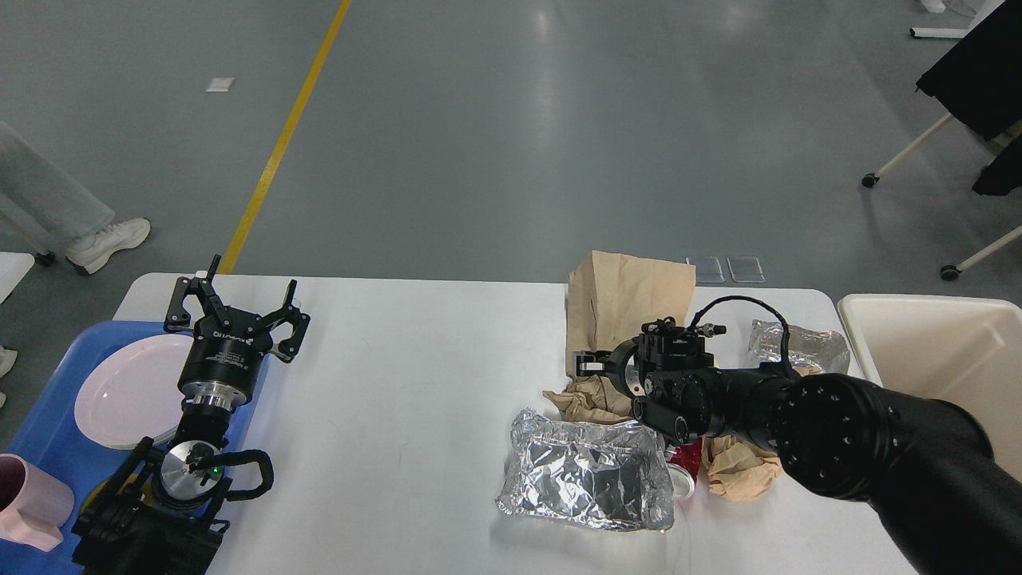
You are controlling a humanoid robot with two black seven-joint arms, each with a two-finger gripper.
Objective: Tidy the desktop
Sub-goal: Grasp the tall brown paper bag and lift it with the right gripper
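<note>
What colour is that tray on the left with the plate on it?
Blue. The tray shows in the head view, at the left edge, with a white plate on it.

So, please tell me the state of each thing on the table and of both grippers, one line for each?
left gripper: open, holding nothing
right gripper: partly open, closing on the paper bag
paper bag: upright
foil sheet: crumpled, lying flat
red can: on its side
brown paper wad: crumpled
white plate: flat on blue tray
cream bin: has something brown in it
desktop: still cluttered
</note>
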